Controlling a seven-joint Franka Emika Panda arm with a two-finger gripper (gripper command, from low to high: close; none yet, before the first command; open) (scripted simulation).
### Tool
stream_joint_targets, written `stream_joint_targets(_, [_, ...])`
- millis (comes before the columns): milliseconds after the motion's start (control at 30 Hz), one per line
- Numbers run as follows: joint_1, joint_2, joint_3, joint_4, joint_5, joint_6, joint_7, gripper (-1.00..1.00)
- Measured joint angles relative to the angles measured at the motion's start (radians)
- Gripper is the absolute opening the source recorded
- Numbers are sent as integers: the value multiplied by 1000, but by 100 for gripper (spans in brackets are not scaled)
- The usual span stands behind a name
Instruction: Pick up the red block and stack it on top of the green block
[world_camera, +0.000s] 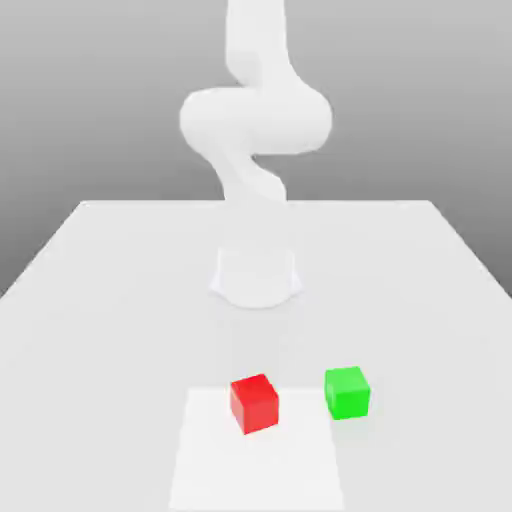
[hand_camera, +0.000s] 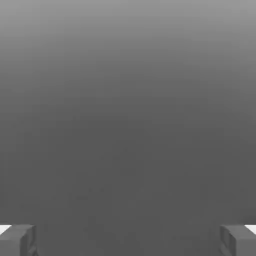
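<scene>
White tabletop (world_camera: 120, 300) held the red block (world_camera: 254, 402), with the green block (world_camera: 347, 391) just beside it at three o'clock. The hand (hand_camera: 128, 240) was wide open and empty. Nothing was picked up yet; next it needed to go down over red.

From my remote station, the exterior view reads as bright and evenly lit, with the white table (world_camera: 90, 300) nearly washed out and the pale arm (world_camera: 255, 120) soft-edged against a grey gradient backdrop. I see only faint shading beside the red block (world_camera: 254, 403) and green block (world_camera: 347, 392), and no glare. The hand view is dimmer, grading from mid-grey to dark.
</scene>
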Motion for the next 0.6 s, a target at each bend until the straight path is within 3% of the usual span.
stream_joint_targets(600, [103, 673, -107, -481, -13, 458, -371, 0])
